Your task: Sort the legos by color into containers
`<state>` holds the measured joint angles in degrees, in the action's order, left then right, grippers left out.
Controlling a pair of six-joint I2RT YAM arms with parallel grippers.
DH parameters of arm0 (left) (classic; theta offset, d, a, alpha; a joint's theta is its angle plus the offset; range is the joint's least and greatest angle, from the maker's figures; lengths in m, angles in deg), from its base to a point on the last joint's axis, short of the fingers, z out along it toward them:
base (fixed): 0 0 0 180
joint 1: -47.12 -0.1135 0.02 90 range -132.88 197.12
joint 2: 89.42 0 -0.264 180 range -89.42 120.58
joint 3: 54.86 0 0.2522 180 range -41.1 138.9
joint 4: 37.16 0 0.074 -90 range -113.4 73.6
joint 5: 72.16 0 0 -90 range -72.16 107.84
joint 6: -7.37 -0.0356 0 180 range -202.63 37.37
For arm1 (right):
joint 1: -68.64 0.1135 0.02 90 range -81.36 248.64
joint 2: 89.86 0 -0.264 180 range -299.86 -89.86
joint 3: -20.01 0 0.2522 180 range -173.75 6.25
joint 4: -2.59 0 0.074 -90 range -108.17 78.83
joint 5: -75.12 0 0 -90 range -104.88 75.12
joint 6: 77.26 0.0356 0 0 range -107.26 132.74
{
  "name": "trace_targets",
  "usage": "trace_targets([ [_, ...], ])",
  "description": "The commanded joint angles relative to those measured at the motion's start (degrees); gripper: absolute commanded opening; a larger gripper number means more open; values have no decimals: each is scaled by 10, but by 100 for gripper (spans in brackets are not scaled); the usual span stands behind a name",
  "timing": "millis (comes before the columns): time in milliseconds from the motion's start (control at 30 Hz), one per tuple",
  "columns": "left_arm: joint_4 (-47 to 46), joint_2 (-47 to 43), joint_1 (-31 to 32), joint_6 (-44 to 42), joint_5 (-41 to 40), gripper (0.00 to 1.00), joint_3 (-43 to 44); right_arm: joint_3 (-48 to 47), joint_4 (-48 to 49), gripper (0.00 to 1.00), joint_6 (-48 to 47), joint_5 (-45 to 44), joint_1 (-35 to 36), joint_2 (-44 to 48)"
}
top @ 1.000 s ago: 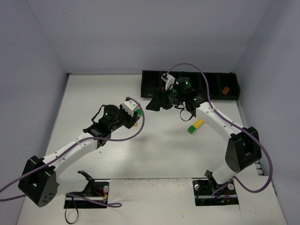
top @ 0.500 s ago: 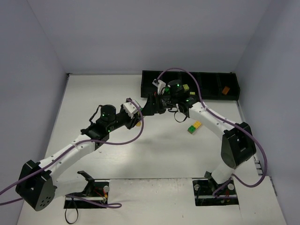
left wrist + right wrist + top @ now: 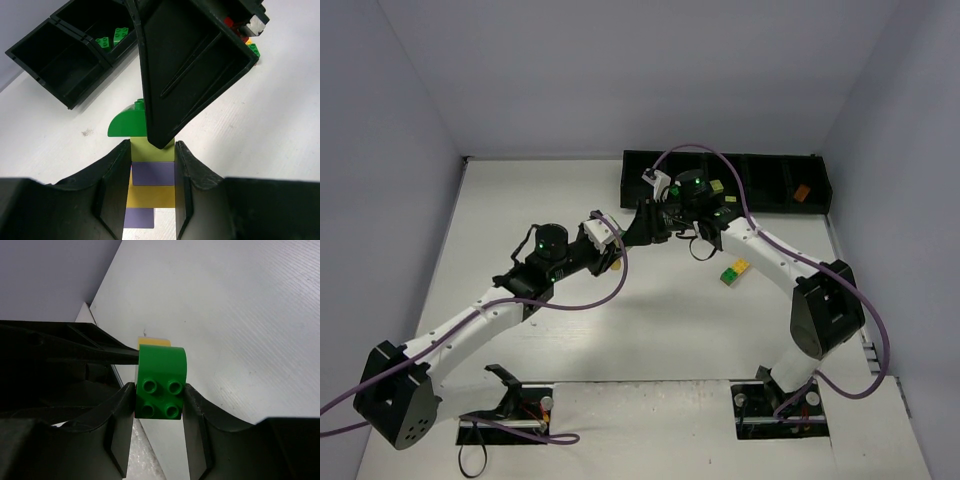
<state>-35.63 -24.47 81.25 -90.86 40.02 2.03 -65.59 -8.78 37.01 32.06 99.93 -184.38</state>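
**Right arm has swung off the tray to meet the left; both now grip one stack.**
The left gripper (image 3: 152, 150) is clamped on the lime, lavender and yellow stack of studded plastic bricks (image 3: 152, 172), midway toward the table's far edge. The right gripper (image 3: 160, 405) pinches the dark green rounded brick (image 3: 161, 377) at its end, probably to pull it free. In the long black five-compartment plastic tray (image 3: 632, 185) on the far edge, green bricks (image 3: 112, 37) lie beside the left-end compartment and an orange-brown brick (image 3: 801, 192) in the right-end one.

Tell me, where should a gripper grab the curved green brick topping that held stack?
Grip the green brick by its flat sides, coming from its studded end, opposite the left gripper holding the stack; the rounded face would likely slip. The right gripper grips so.
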Motion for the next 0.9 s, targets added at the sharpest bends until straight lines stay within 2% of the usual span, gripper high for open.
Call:
trace_targets([
  [0,-41,-2,2,0,11,0,9,-26,24,21,-15,3,3,11],
  [100,-38,6,3,3,10,0,10,-26,24,10,-21,-1,0,14],
  [167,-36,11,2,8,9,0,9,-27,24,7,-23,-1,-3,15],
  [500,-44,47,0,51,-1,0,-5,-22,23,6,-34,-15,-43,42],
  [867,-28,69,-2,51,1,0,6,-30,10,7,-48,-12,-97,47],
])
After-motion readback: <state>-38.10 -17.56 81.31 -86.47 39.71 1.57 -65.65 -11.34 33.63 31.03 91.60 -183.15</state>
